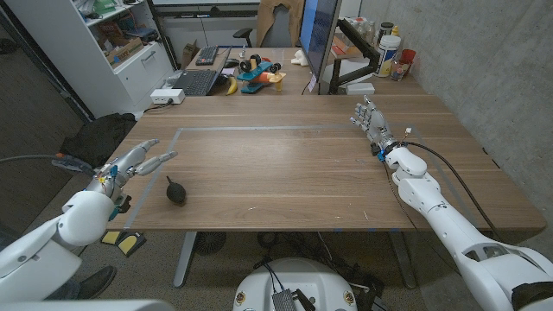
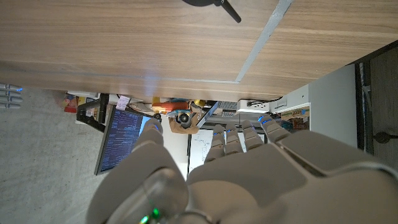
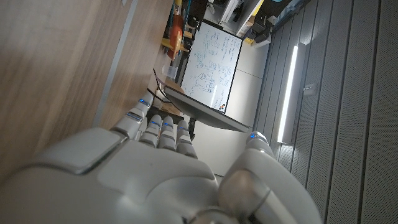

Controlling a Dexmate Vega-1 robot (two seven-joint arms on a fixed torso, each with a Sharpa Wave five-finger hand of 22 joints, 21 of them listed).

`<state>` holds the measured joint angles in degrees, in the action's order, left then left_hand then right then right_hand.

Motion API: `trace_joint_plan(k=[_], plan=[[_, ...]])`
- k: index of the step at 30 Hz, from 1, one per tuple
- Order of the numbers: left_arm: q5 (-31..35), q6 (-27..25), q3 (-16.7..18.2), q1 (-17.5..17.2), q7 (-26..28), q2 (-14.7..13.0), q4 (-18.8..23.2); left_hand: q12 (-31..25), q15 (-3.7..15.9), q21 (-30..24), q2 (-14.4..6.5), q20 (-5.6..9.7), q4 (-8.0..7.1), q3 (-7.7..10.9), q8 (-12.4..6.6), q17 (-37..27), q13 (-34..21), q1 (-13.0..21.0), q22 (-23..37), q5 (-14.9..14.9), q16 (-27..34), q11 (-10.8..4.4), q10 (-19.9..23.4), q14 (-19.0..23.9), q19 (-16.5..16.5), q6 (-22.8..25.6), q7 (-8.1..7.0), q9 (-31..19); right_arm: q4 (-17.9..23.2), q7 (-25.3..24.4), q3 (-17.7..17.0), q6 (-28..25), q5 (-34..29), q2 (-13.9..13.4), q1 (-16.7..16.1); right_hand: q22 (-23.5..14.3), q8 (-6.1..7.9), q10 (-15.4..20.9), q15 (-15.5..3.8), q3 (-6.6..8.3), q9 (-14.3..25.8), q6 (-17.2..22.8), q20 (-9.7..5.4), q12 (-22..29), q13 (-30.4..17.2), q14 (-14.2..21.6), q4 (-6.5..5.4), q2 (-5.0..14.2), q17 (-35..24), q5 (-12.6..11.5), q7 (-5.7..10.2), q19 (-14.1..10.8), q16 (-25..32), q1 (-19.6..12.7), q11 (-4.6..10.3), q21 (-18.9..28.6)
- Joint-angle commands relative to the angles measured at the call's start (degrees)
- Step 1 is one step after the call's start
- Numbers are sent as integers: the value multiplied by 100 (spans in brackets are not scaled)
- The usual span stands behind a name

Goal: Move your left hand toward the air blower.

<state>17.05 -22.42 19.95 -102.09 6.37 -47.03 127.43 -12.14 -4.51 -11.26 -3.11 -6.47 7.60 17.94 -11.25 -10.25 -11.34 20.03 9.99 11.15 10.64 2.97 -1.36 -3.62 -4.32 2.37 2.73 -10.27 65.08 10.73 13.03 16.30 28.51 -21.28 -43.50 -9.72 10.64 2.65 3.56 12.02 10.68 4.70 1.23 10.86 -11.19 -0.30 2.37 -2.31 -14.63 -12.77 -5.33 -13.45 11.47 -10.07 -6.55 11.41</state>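
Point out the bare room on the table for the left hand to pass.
Free: the wood between the left hand and the air blower, and the wide taped rectangle toward the right hand. Crowded: the far desk behind the table, with laptop and toys.

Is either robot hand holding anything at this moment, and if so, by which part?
Nothing is held. The left robot hand is open beside the air blower, apart from it; the right robot hand is open too.

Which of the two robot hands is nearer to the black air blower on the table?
Left. The left hand is just beside the air blower, not touching; the right hand is far across the table.
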Motion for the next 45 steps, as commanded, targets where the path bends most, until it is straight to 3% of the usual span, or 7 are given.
trace_joint_plan(k=[1, 20, 34, 45], plan=[[537, -536, -350, 177, -137, -414, -1, -50, 23, -8, -5, -21, 32, 25, -22, -15, -9, 78, 31, 1, 21, -24, 2, -22, -19, 36, 22, -17, 38, -62, -31, -10, 2, -11, -46, -11, 47, 26, 26, 2, 7, 33, -13, 35, -2, 34, 6, 52, -10, -41, -8, -52, 20, -9, -26, -25], [695, -688, -791, 298, 46, -711, -85, -52, 8, -7, -1, -13, 46, 29, -13, -14, -11, 111, 32, 5, 26, -7, 15, 1, -27, 56, 40, -20, 87, -97, -22, 27, -11, 4, -64, -11, 48, 23, 30, -11, 6, 34, -13, 35, 6, 34, 9, 55, 7, -41, -4, -52, 21, -2, -16, -29], [370, -533, -994, 348, 204, -746, -279, -57, -3, -6, 3, 17, 52, 30, -11, -14, -12, 130, 32, 8, 26, 2, 34, 10, -31, 79, 45, -21, 377, -215, -33, -80, -29, -93, -197, -11, 48, 28, 37, -17, 6, 34, -10, 37, 10, 30, 15, 60, 22, -43, -3, -54, 21, -2, -26, -30], [98, -449, -1112, 426, 264, -854, -402, -62, -17, -11, 7, 29, 54, 30, -27, -14, -13, 142, 32, 9, 34, 1, 54, 39, -19, 141, 79, -22, 349, -221, 17, -97, -53, -73, -151, -11, 48, 26, 37, -23, 6, 35, -10, 37, 14, 33, 16, 68, 33, -44, 4, -53, 24, 3, -8, -32]])
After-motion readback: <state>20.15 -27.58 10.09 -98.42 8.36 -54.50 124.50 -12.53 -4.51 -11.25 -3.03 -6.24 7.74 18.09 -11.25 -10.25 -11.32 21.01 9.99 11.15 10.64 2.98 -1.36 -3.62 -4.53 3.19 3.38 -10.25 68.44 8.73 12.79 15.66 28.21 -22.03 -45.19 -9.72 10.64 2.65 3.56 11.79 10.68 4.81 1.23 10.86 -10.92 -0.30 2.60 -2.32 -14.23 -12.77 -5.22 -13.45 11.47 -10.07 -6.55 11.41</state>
